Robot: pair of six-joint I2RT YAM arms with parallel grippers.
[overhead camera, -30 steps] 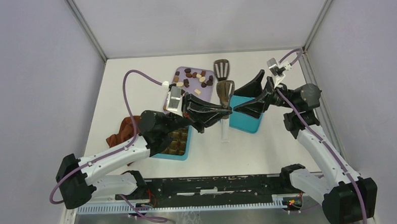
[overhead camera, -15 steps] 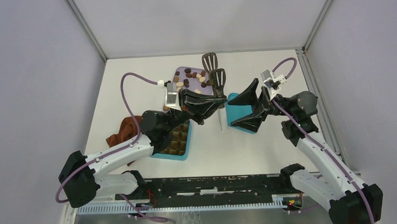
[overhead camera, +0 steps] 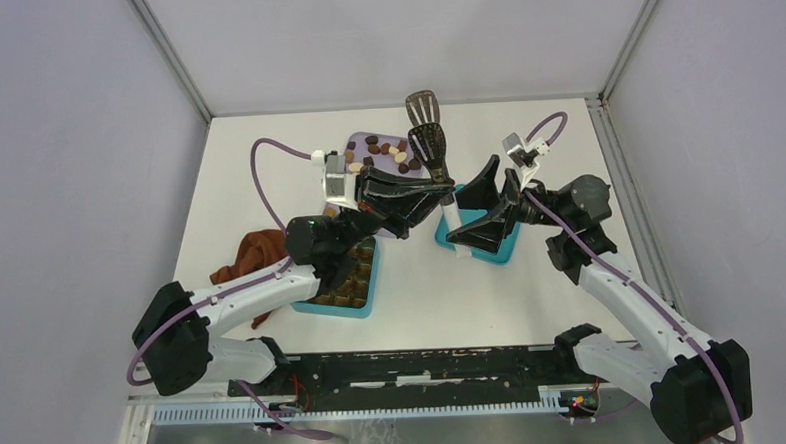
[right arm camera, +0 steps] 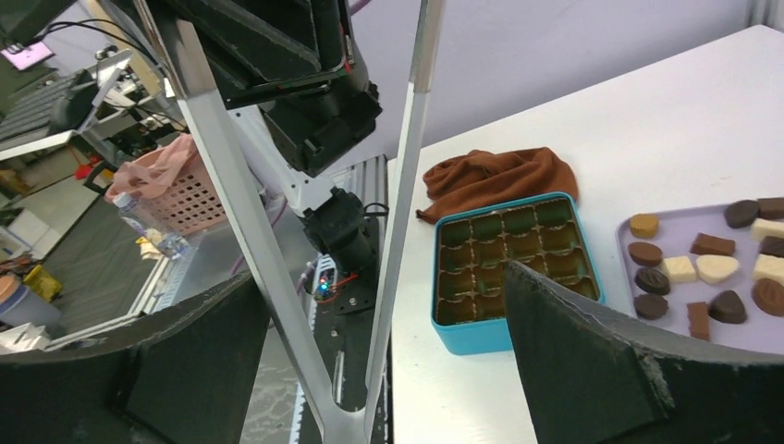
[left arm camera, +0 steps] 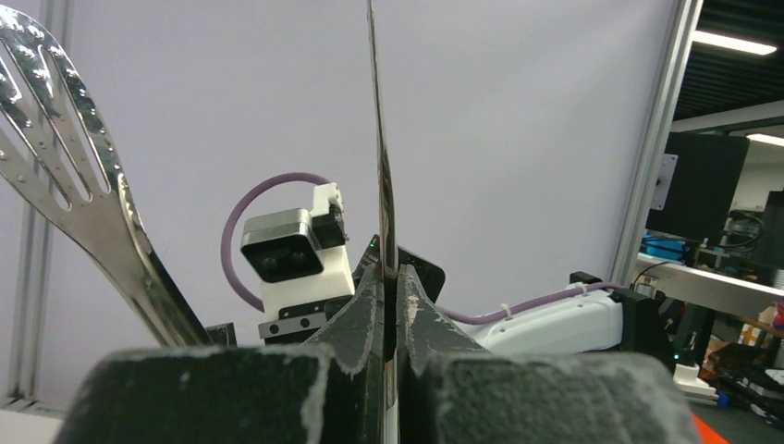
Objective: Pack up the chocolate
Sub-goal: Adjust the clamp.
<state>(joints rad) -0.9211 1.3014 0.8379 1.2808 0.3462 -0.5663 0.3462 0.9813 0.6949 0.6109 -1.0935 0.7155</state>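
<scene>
The chocolate lies as small dark, mid-brown and cream pieces on a lilac tray, seen also in the right wrist view. The teal box with its brown gridded insert stands open near the left arm. My left gripper is shut on one arm of the metal tongs, held upright above the table; that arm shows edge-on between the jaws. My right gripper stands open, its fingers either side of the tongs' joined handle end without touching it.
A reddish-brown cloth lies crumpled left of the box. A second teal piece sits under the right gripper. Metal frame posts and grey walls bound the table on three sides.
The left arm has swung the tongs back, heads now over the tray. The right gripper has opened fully and moved left, closing in around the tongs' handle end.
</scene>
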